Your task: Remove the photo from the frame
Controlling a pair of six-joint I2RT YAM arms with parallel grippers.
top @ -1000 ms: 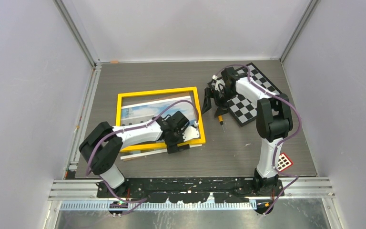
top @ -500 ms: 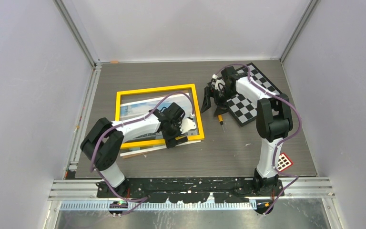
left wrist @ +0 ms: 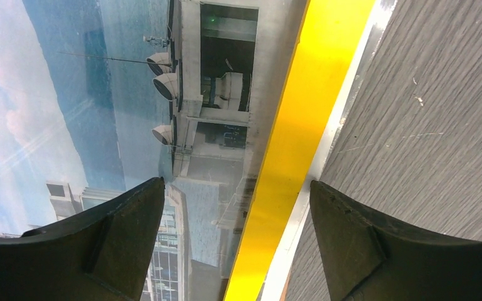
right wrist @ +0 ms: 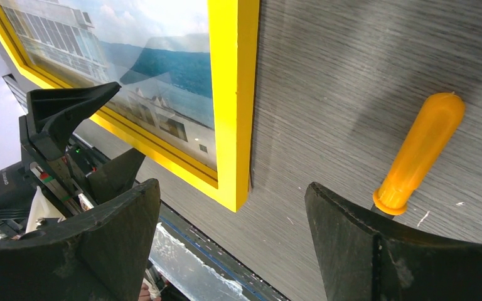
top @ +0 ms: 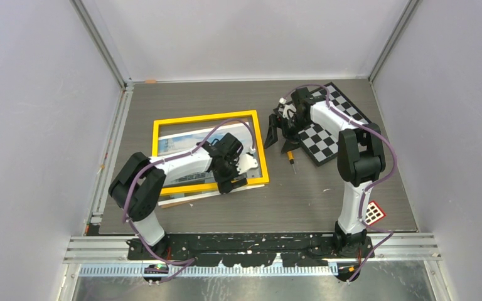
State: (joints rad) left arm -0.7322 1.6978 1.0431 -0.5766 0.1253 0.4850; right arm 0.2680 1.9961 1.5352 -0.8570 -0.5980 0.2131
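Observation:
The yellow frame (top: 204, 116) lies flat left of centre with the photo (top: 179, 144) of a white building under blue sky showing inside it. A white sheet edge and a brown board edge (top: 191, 198) stick out under its near side. My left gripper (top: 232, 183) is open, its jaws straddling the frame's near yellow border (left wrist: 301, 125), one over the photo (left wrist: 100, 94), one over the table. In the left wrist view this gripper (left wrist: 235, 183) holds nothing. My right gripper (top: 280, 139) is open and empty just right of the frame; its wrist view (right wrist: 232, 185) shows the frame's corner (right wrist: 232, 125).
An orange-handled screwdriver (top: 291, 158) lies on the table by the right gripper, also in the right wrist view (right wrist: 423, 150). A black-and-white checkerboard (top: 332, 125) lies at the back right. A small red card (top: 371, 213) sits near the right arm's base.
My left gripper stayed at the frame's near right corner, moving only slightly away from the bases. The frame slid slightly farther back, and more of the sheets under it shows. The right arm stayed still.

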